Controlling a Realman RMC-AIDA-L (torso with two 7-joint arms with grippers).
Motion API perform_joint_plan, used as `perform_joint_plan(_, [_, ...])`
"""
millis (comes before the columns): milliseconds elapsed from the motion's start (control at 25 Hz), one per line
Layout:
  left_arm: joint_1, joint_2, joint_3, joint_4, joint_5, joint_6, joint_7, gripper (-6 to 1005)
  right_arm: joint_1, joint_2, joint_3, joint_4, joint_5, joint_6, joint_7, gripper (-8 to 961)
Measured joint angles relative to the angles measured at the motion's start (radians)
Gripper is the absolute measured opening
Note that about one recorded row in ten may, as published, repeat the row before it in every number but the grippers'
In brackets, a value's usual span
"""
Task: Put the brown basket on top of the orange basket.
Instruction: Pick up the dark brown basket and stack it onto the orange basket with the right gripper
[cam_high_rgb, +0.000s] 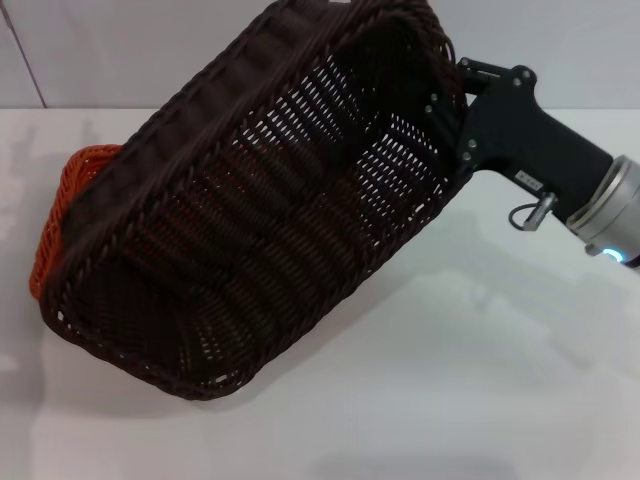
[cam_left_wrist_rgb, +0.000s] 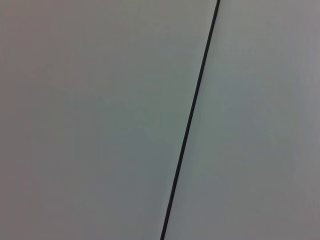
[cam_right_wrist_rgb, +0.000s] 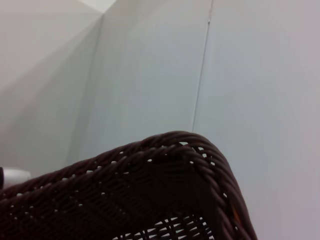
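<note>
Right gripper (cam_high_rgb: 447, 118) up high, fingers clamped on the brown basket (cam_high_rgb: 250, 200) at its short rim. Tilted steeply, looks light, stiff. Orange basket (cam_high_rgb: 62, 210) peeking behind.

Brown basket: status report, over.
Right gripper clamped on the brown basket rim, basket lifted and tilted. Orange basket behind it on the table, mostly hidden. Left arm out of sight. Nothing in the way.

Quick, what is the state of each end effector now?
Left end effector: not in view.
Right end effector: closed on the rim of the brown basket, holding it tilted in the air.
</note>
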Motion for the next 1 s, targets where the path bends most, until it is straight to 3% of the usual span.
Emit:
perform_joint_plan(480, [-0.006, -0.003, 0.006, -0.017, 0.0, 0.0, 0.0, 826, 0.004, 0.007, 0.04, 0.216, 0.124, -0.038, -0.227, 147])
perform_joint_plan(1000, [-0.039, -0.005, 0.008, -0.045, 0.0, 0.0, 0.017, 826, 0.0, 0.007, 0.146, 0.3, 0.127, -0.085, -0.254, 147])
